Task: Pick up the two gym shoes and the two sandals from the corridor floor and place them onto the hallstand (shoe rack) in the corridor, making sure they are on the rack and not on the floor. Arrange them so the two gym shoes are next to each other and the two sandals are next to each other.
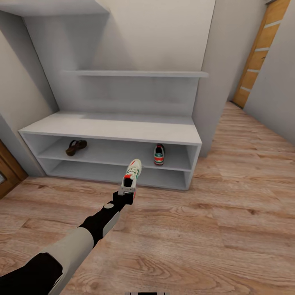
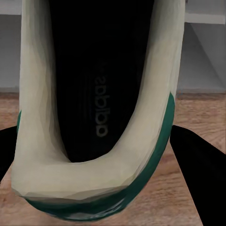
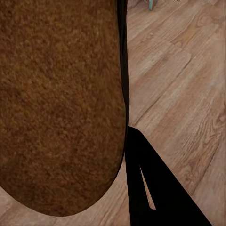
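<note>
So the left gripper (image 1: 128,189) is clamped on a gym shoe (image 1: 132,175), holding it by the heel end with the toe pointing forward and up toward the hallstand (image 1: 123,130). In the left wrist view the held shoe (image 2: 94,117) has its dark insole facing the camera, cream collar and green heel trim right at the fingers (image 2: 195,165), which sit on either side of the heel. It hangs in the air above the corridor floor (image 1: 229,213), just in front of the rack's lower tiers. What matters for the next move, I'd say: the other gym shoe (image 1: 159,154) already sits on the middle shelf, off to the right and a bit deeper than the held one, with its long axis running front to back. So the carried shoe is already roughly parallel to it and mostly needs to go forward and right to land beside it. The left arm is the one doing this, obviously. One sandal (image 1: 76,147) is on the same shelf at the far left, well apart from the sneaker. The right wrist view has a tan-brown footbed-looking surface (image 3: 61,103) right up against the camera with a dark finger (image 3: 150,188) beside it, probably the second sandal, but I can't tell for sure whether the right gripper is closed on it.
</note>
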{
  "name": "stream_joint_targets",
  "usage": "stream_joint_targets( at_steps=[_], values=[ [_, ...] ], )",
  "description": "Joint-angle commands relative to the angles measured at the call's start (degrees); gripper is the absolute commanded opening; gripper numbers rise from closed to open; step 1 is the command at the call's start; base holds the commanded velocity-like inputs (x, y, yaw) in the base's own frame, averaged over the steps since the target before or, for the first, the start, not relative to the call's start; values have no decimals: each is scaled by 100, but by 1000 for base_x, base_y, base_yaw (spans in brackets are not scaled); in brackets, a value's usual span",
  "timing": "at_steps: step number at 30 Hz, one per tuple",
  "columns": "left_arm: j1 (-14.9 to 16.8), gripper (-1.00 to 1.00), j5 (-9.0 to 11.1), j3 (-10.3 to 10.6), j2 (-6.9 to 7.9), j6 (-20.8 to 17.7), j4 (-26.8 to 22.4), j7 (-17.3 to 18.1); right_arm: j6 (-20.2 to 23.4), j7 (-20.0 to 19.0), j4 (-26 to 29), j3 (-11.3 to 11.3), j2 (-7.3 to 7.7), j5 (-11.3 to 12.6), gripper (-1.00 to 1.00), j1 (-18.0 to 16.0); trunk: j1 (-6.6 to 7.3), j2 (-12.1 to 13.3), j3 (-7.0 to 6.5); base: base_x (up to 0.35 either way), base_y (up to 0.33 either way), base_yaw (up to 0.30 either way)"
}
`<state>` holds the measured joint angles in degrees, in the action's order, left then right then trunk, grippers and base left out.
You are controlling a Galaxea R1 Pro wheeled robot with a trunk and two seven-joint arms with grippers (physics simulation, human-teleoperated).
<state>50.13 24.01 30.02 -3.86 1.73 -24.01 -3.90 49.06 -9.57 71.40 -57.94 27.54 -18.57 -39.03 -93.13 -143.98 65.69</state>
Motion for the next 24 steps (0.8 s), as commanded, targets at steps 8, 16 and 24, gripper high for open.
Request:
stream_joint_targets(
  at_steps=[8, 16, 24],
  values=[
    [6, -100, 43, 49, 1, 13, 2, -40, 25, -37, 5, -7, -1, -41, -100, -7, -2, -2, 5, 323, 0, 0],
    [6, -100, 43, 54, 0, 12, 2, -40, 25, -37, 5, -7, -2, -41, -100, -7, -2, -2, 5, 325, -94, 0],
    [6, -100, 43, 50, 0, 20, 2, -40, 25, -37, 5, -7, -2, -42, -100, -7, -2, -2, 5, 167, -125, 0]
  ],
)
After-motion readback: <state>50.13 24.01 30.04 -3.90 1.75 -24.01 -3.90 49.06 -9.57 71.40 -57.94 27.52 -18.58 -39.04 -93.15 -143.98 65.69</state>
